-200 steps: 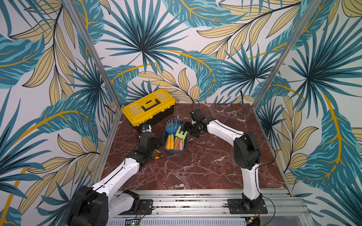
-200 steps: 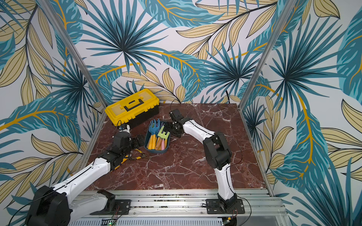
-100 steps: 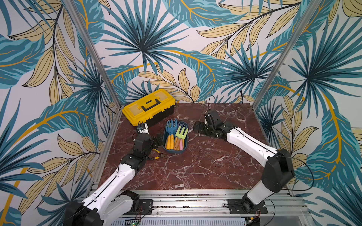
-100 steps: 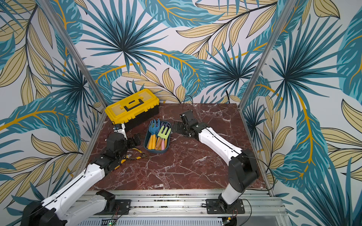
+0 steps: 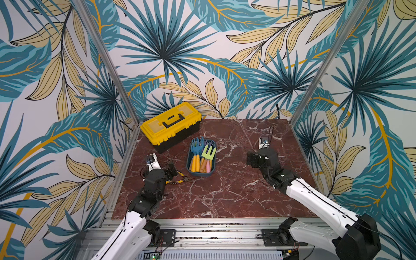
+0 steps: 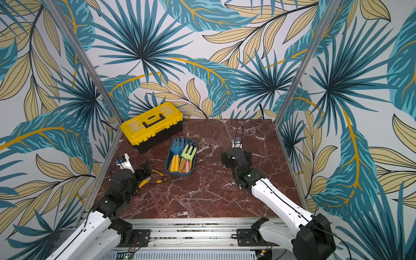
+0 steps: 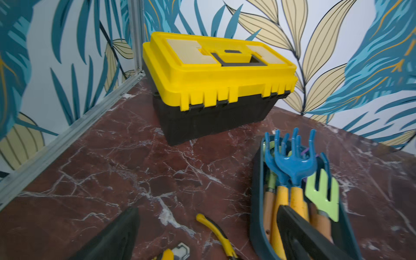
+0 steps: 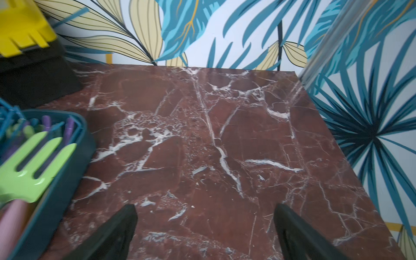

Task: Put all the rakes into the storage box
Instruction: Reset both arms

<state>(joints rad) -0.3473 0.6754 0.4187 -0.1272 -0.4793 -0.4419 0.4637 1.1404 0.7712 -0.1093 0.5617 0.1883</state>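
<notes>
storage box (image 5: pixel 201 174) holding green rake (image 5: pixel 209 152), blue rakes (image 5: pixel 197 144), shut yellow toolbox (image 5: pixel 171 123) nearby

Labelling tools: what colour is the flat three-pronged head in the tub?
Light green; tool head clearest in the right wrist view.

The table (image 5: pixel 225 191) is dark red-brown marble veined in white. The walls (image 5: pixel 202 45) have a white ground printed with large teal, sky-blue and pale-yellow leaves, outlined in black and with mustard stems. Left of centre in both top views, the toolbox (image 5: pixel 171 126) has a bright yellow lid with a black handle over a black base. The storage box (image 5: pixel 200 174) is dark teal-blue. Inside it, the rake (image 5: pixel 209 152) is lime green with an orange-brown handle, beside blue rakes (image 5: pixel 197 145) on yellow-orange handles. Purple tips (image 8: pixel 46 121) show at the left edge of the right wrist view. The pliers (image 5: pixel 175 182) have yellow grips. The arms (image 5: pixel 315 198) are white with black joints.
</notes>
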